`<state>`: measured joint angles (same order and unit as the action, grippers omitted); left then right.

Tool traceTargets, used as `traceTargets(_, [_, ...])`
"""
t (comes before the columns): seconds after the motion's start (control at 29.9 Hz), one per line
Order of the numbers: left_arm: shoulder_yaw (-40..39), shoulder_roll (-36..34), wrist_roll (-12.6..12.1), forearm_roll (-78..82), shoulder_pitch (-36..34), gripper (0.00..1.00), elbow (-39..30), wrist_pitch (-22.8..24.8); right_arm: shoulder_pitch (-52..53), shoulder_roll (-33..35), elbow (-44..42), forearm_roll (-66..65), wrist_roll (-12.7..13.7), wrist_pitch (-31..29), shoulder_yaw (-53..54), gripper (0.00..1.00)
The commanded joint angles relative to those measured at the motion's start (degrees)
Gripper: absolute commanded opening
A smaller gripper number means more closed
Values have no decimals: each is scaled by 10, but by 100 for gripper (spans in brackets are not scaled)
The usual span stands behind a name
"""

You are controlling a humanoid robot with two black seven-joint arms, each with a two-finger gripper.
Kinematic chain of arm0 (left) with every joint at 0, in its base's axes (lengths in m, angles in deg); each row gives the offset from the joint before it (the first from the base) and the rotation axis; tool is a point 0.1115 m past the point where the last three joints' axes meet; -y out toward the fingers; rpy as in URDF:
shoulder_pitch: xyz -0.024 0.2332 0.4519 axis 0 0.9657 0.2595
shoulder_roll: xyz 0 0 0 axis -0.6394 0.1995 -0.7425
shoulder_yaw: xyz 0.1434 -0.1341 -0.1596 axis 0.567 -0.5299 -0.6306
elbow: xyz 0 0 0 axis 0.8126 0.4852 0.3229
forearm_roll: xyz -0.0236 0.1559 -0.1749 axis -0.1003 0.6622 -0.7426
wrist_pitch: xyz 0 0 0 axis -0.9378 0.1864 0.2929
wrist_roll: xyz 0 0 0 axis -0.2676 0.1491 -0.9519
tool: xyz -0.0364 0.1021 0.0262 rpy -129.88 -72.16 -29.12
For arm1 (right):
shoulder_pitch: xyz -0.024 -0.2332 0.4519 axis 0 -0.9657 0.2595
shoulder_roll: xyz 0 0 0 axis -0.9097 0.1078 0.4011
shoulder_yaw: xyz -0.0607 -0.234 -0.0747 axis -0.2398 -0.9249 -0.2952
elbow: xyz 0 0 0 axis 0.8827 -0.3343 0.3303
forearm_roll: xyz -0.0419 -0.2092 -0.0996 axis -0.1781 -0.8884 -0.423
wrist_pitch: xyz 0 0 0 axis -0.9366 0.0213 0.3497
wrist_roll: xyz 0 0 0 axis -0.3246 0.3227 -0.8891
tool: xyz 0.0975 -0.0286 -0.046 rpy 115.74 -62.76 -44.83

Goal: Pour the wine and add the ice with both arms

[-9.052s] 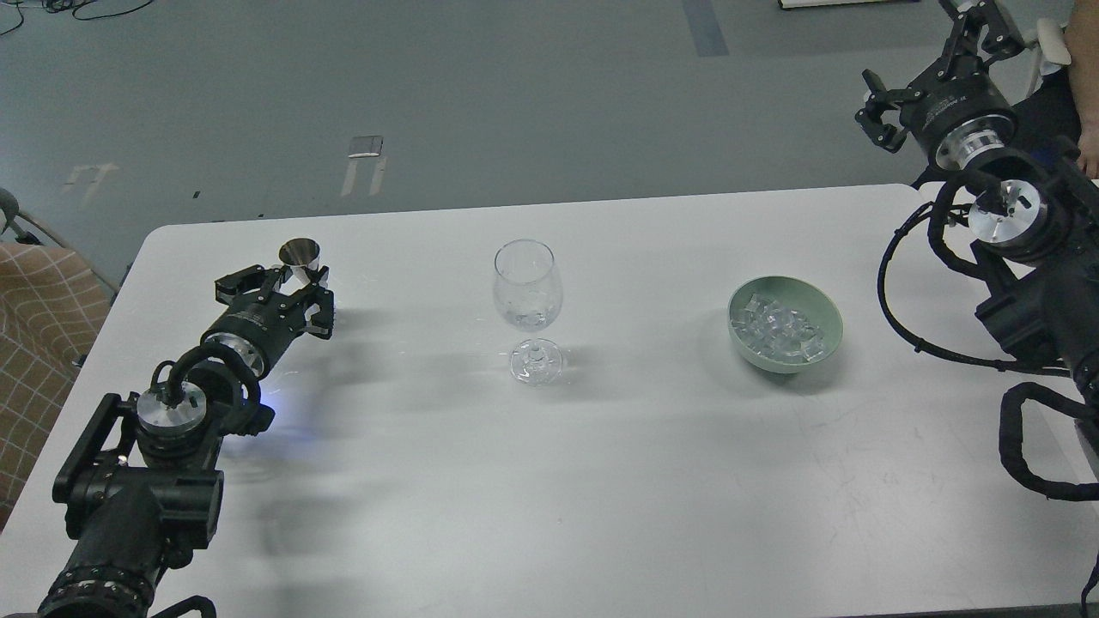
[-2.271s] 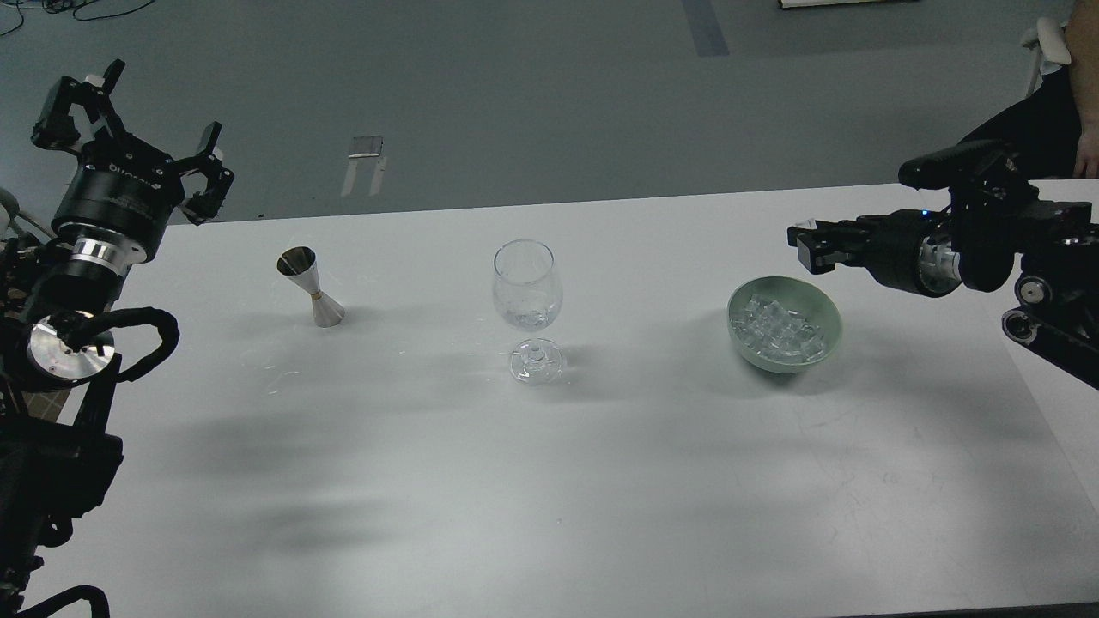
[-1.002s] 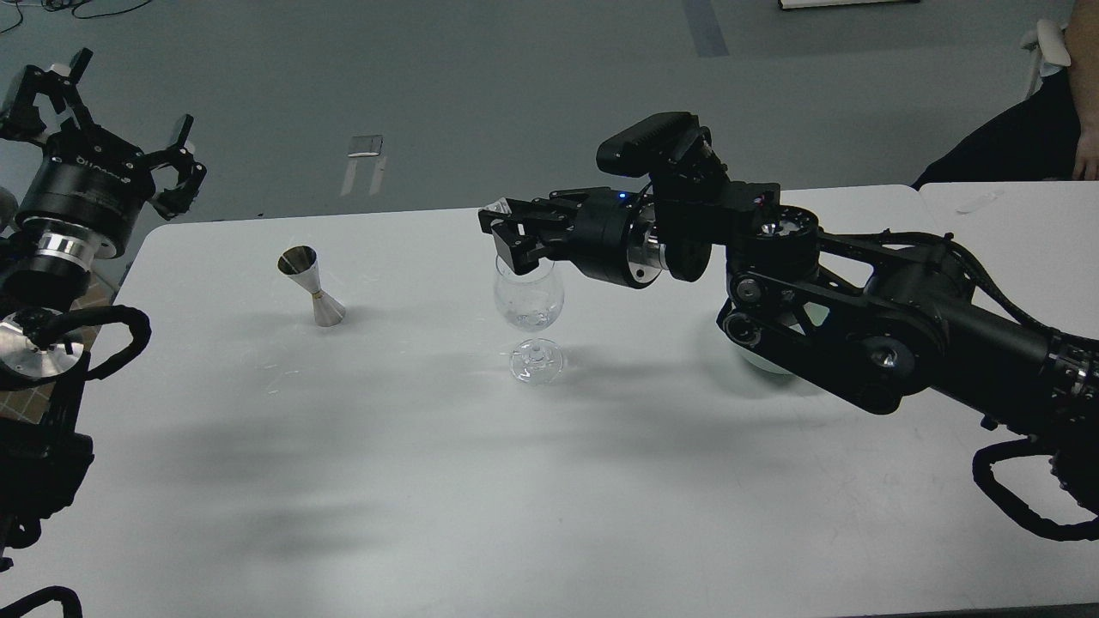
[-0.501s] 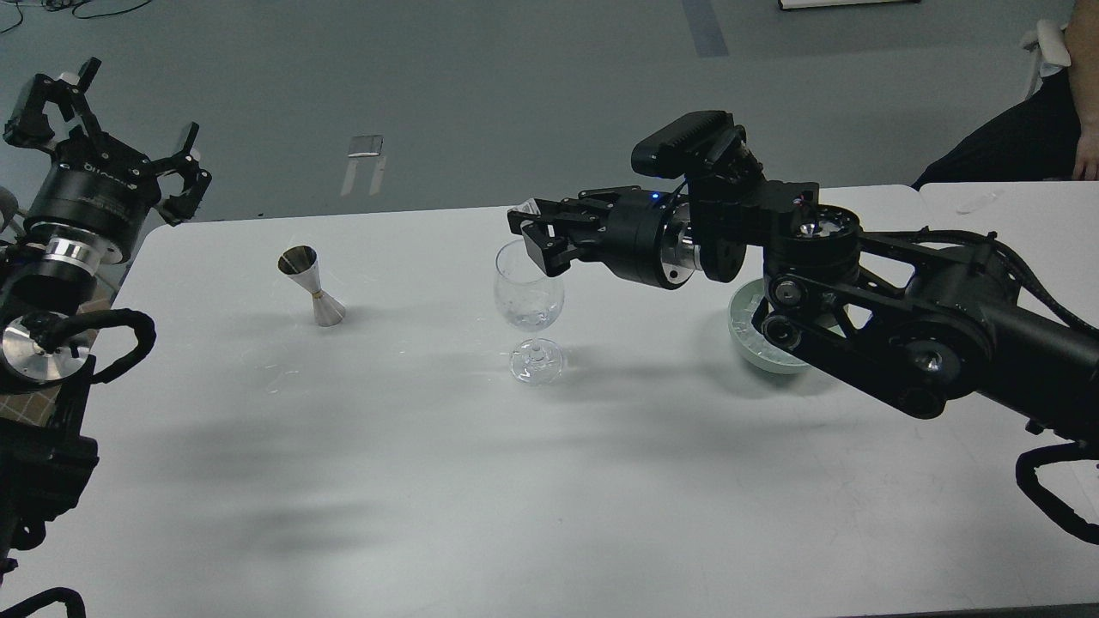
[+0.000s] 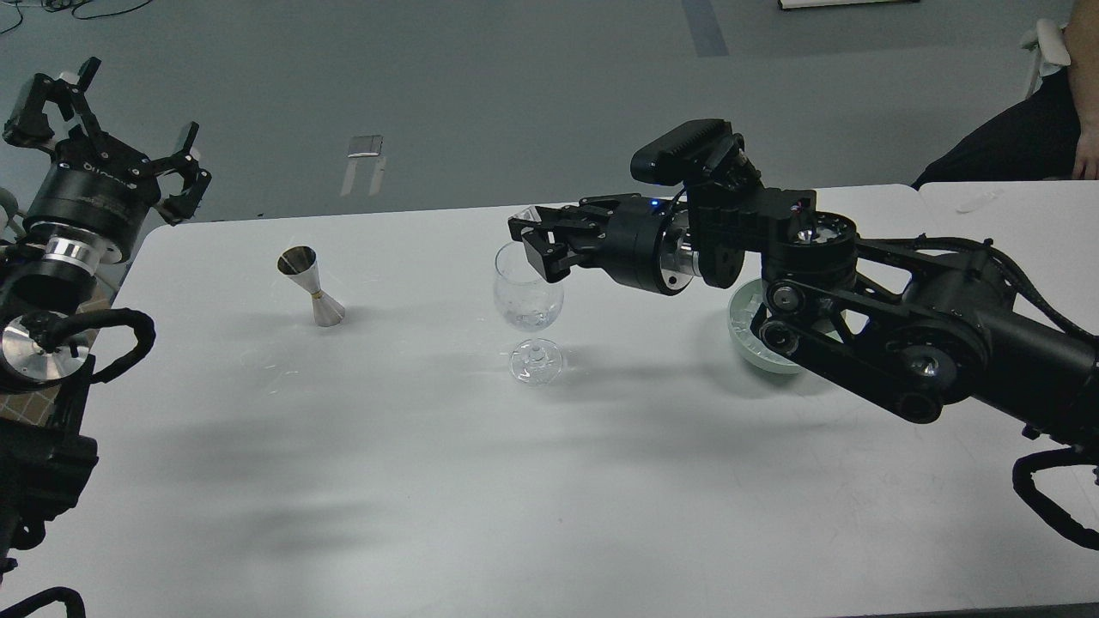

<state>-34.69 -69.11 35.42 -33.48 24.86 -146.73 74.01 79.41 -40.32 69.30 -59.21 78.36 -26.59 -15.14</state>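
Note:
A clear stemmed wine glass stands upright mid-table, with a trace of clear wine at the bottom of its bowl. My right gripper reaches in from the right and hovers just above the glass's right rim. It is shut on a small clear ice cube at its fingertips. My left gripper is raised at the far left, off the table's edge, with its fingers spread open and empty. The rest of the ice lies in the green bowl, which is mostly hidden behind my right arm.
A steel jigger stands upright on the white table, left of the glass. My right arm spans the table's right half. A seated person's arm shows at the top right corner, beside a second table.
My left gripper let go of the jigger and rose to the far left. My right gripper carried an ice cube from the bowl over the glass, then shifted slightly right across the rim.

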Motion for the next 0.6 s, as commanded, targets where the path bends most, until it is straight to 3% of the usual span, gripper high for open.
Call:
traceTargets(0.0, [0,1,0,0,0,97,0,0,1,3,1,1,0,0,2,56])
traceTargets(0.23, [3,3,0,0,0,97,0,-1,1,3,1,2,0,3,7,56])
traceTargets(0.3, [3,3,0,0,0,97,0,-1,1,-1,-3,3,0,8,19,66])
traceTargets(0.33, [3,3,0,0,-1,97,0,-1,-1,-3,-6,4,0,12,44,88])
traceTargets(0.37, [3,2,-1,0,-1,97,0,-1,-2,-6,-11,6,0,11,85,99])
traceTargets(0.57, [7,-3,-4,0,0,97,-2,1,-3,-53,-58,48,1,12,238,100])
